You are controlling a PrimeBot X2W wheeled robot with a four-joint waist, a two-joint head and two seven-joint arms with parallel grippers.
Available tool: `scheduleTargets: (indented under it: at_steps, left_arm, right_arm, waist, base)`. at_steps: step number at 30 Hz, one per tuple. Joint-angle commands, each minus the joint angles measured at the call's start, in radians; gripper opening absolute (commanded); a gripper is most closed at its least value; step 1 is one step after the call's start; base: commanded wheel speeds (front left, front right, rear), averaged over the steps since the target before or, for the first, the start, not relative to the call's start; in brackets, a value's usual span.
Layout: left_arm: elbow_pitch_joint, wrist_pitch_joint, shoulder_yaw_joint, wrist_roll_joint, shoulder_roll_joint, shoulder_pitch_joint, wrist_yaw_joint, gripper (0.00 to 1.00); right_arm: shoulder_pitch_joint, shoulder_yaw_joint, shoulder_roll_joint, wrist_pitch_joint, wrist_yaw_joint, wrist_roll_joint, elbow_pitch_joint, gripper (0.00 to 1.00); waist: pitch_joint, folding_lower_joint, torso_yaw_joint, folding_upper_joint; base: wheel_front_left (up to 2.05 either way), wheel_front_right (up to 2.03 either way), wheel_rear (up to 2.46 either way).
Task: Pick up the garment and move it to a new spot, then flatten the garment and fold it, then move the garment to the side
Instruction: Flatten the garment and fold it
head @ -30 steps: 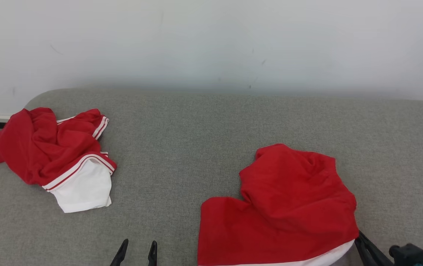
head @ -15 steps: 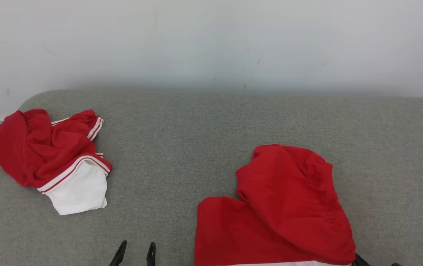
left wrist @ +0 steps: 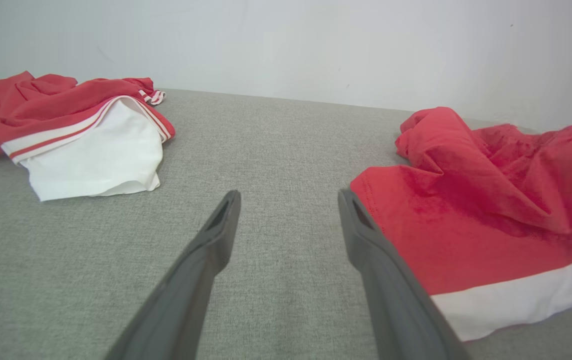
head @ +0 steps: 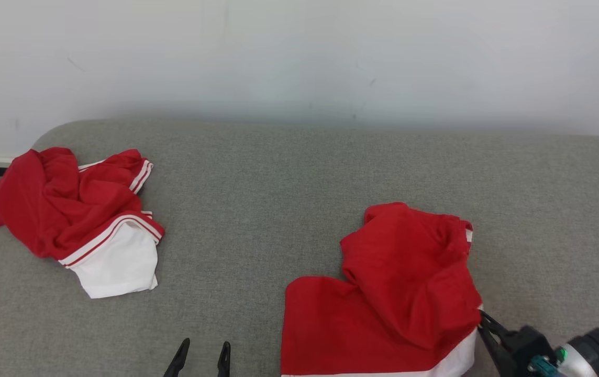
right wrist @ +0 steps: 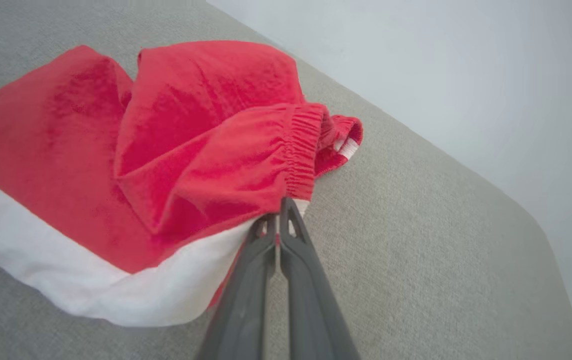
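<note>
Garment point(head: 399, 293) of red fabric with a broad white band lies on the right half of a grey woven upholstered surface point(head: 278, 199), close to the near edge. Its white band runs along the side nearest the robot. From there the cloth stretches away toward the wall, leaning slightly right, so its long axis goes roughly near to far. The near left part lies flat. The far right part is bunched and folded over itself, with a gathered elastic edge on the right side.

Right gripper point(right wrist: 279, 212) has its two dark fingers pressed together on the garment's right edge, where the elastic meets the white band.

Left gripper point(head: 205, 344) sits at the near edge, just left of the garment, fingers spread wide and holding nothing.

Bare grey surface lies between the garment and the wall, to the garment's right, and in a wide stretch to its left.

Second crumpled red garment with white stripes and a white panel point(head: 77, 220) lies well apart at the far left, reaching the surface's rounded left edge.

Plain white wall point(head: 299, 52) meets the surface's curved far edge.
</note>
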Motion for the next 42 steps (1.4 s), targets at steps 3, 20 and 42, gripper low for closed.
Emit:
scheduleTargets:
  at_steps: [3,20,42]
  left_arm:
    - [0.006,-0.003,-0.017,-0.003,0.000,-0.025,0.003,1.00]
    - [0.009,-0.003,-0.051,-0.018,0.001,-0.021,0.022,1.00]
    - [-0.004,-0.003,-0.017,-0.012,0.000,0.013,0.015,1.00]
  right_arm:
    - [-0.095,0.093,-0.023,0.011,-0.003,0.006,0.052,0.00]
    - [-0.362,0.276,0.043,-0.172,-0.003,0.185,0.430,1.00]
    - [-0.081,0.175,-0.125,-0.190,-0.003,0.443,0.174,1.00]
  waist:
    - [0.007,0.0000,0.033,-0.0001]
    - [-0.012,0.0000,0.069,-0.0001]
    - [-0.024,0.0000,-0.018,-0.0001]
  base:
    - [0.00,0.00,0.00]
    - [0.00,0.00,0.00]
    - [0.00,0.00,0.00]
